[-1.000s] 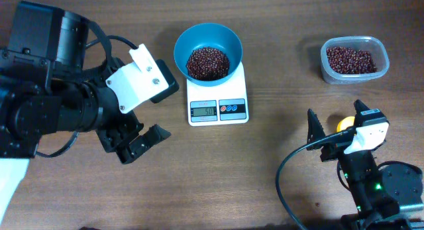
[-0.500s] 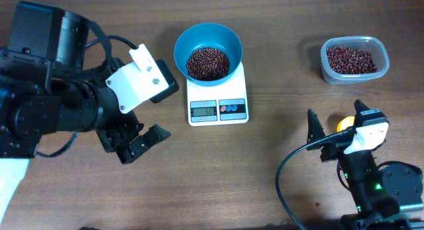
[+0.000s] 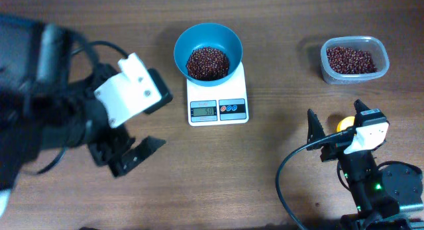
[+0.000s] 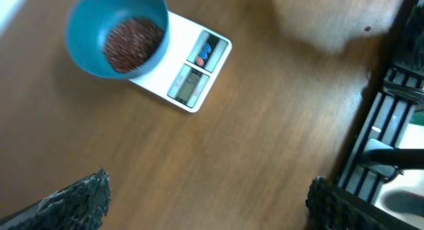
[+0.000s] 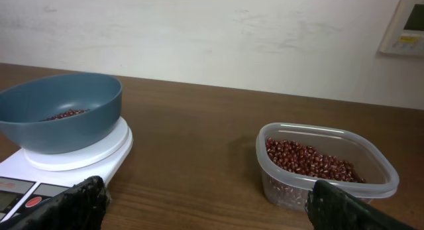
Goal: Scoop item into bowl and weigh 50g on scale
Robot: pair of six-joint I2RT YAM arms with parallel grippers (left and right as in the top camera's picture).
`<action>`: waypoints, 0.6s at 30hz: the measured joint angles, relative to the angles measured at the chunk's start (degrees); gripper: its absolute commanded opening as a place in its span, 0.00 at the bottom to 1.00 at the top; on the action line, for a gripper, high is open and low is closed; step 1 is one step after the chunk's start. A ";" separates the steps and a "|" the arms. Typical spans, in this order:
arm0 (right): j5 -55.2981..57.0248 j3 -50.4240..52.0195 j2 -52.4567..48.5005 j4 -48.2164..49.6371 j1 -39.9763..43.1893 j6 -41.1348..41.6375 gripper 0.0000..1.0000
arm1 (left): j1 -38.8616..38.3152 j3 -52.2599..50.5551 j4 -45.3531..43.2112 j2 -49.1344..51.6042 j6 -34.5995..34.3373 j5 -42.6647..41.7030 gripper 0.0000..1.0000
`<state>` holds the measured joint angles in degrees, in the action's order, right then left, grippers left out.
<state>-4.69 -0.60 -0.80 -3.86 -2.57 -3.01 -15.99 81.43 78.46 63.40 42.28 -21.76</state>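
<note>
Both open, empty: right gripper (image 3: 336, 118), and left gripper (image 3: 138, 156) to the left of the scale; your weighing looks done.

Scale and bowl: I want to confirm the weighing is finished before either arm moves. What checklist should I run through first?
1. The blue bowl sits on the scale platform: ok.
2. The beans lie inside the bowl, none seen loose on the table: ok.
3. The display shows 50 g: ok.
4. The left end effector is open, empty and away from the scale: ok.
5. The right end effector is open and empty: ok.
</note>
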 measured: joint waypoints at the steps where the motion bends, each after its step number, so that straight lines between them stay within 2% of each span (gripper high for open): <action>1: 0.02 0.00 0.00 0.00 0.00 -0.02 0.99 | 0.00 -0.11 -0.15 -3.91 0.00 0.48 0.99; 5: 0.33 0.00 0.00 0.00 -0.04 -0.02 0.99 | 2.23 -9.70 -7.87 -17.18 0.15 0.76 0.99; 9: 0.39 0.00 0.00 0.00 -0.07 0.00 0.99 | 7.48 -19.19 -21.18 -22.10 -3.61 -2.69 0.99; 18: 0.39 0.00 0.00 0.00 -0.07 -0.02 0.99 | 7.56 -30.53 -29.90 -32.70 -4.85 -5.53 0.99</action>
<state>-4.29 -0.60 -0.80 -3.86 -2.63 -3.03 -8.43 50.89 48.56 30.70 37.43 -27.29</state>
